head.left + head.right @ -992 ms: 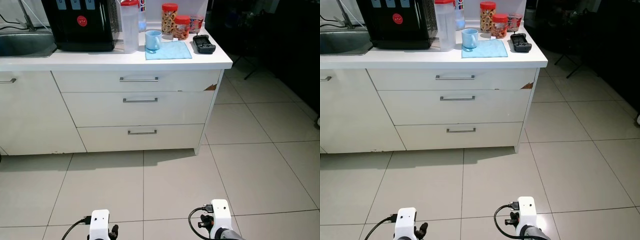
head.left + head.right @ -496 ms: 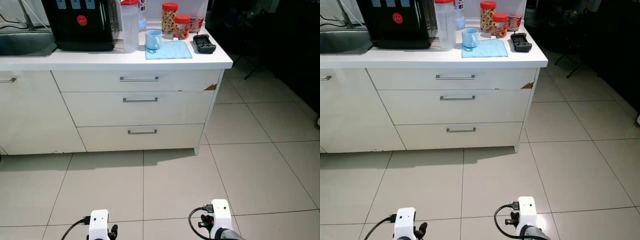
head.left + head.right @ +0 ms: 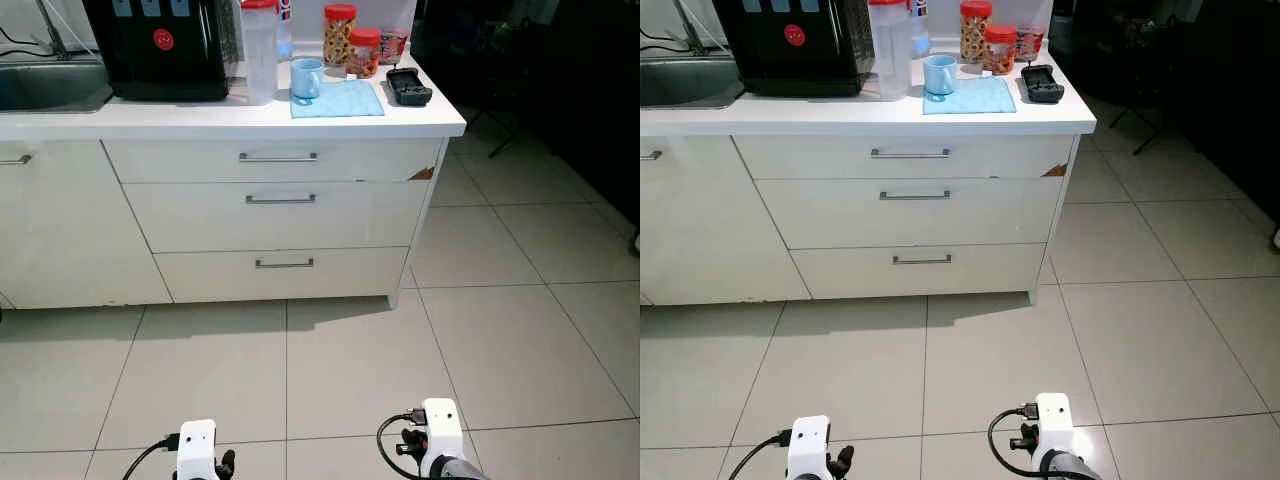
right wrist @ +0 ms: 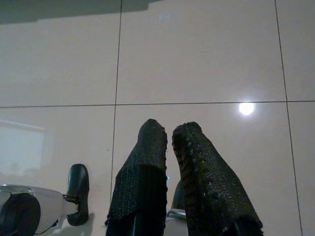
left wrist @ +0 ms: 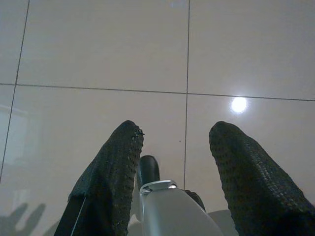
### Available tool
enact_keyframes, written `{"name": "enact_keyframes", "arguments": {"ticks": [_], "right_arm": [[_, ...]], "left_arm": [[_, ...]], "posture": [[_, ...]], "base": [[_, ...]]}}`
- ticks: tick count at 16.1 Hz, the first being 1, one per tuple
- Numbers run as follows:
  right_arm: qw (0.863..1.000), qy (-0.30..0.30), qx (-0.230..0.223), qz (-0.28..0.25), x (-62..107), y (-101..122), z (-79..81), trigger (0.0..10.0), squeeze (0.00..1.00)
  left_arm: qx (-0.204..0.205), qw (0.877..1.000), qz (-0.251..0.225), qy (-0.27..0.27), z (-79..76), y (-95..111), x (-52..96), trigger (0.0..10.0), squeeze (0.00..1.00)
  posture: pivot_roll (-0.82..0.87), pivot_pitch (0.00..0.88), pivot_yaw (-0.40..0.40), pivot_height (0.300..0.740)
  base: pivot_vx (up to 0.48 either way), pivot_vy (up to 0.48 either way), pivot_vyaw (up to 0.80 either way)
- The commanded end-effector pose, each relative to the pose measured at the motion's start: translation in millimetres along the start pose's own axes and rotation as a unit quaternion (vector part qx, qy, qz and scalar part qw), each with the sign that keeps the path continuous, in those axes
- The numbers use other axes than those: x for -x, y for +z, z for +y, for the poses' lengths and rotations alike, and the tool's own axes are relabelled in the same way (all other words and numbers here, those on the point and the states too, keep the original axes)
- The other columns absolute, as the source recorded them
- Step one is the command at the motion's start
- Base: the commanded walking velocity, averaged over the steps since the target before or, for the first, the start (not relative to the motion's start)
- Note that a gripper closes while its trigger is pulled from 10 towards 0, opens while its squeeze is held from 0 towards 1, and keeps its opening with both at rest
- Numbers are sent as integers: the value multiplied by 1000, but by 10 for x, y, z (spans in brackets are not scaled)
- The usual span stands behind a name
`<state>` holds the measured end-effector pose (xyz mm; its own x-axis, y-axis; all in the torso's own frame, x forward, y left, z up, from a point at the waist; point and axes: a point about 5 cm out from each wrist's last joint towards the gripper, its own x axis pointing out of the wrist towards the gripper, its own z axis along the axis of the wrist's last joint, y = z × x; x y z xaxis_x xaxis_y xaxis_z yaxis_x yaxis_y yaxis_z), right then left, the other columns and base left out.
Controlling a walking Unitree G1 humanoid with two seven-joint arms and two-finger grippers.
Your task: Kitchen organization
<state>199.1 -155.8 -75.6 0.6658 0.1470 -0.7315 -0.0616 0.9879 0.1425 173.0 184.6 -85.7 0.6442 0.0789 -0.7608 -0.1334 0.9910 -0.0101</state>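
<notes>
I'm parked on the tile floor facing the white counter, well back from it. Far along it sit the black dispenser, clear jug, blue mug on a blue cloth, and red-lidded jars, all waiting to be sorted. Left gripper hangs spread wide, right gripper nearly closed, both empty. No labels readable.

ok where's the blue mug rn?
On the counter ahead, on the blue cloth's left corner: blue mug, beside the clear pitcher.

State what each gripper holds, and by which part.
Nothing is held: the left gripper is open over bare floor tiles, and the right gripper is shut on nothing.
</notes>
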Motion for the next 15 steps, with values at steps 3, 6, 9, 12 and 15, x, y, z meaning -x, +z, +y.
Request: {"name": "enact_keyframes", "arguments": {"ticks": [3, 6, 9, 12, 15], "right_arm": [[1000, -1, -1, 4, -3, -2, 4, 10000, 0], [1000, -1, -1, 4, -2, -4, -1, 10000, 0], [1000, -1, -1, 5, 0, -12, 2, 10000, 0], [1000, -1, -1, 5, 2, -19, 2, 10000, 0], [1000, -1, -1, 5, 4, -21, -2, 10000, 0]], "left_arm": [[7, 1000, 4, 5, 15, -3, -1, 10000, 0], [8, 1000, 6, 5, 9, -19, 3, 10000, 0], [8, 1000, 7, 5, 14, -29, 7, 10000, 0], [7, 1000, 9, 6, 19, -41, 10, 10000, 0], [7, 1000, 10, 5, 16, -44, 11, 10000, 0]], "posture": [[62, 20, 1, 740], [58, 21, -3, 740], [58, 22, -3, 740], [55, 21, -2, 740], [51, 17, -4, 740]], "base": [[0, 306, 0], [0, 326, 0], [0, 325, 0], [0, 325, 0], [0, 326, 0]]}}
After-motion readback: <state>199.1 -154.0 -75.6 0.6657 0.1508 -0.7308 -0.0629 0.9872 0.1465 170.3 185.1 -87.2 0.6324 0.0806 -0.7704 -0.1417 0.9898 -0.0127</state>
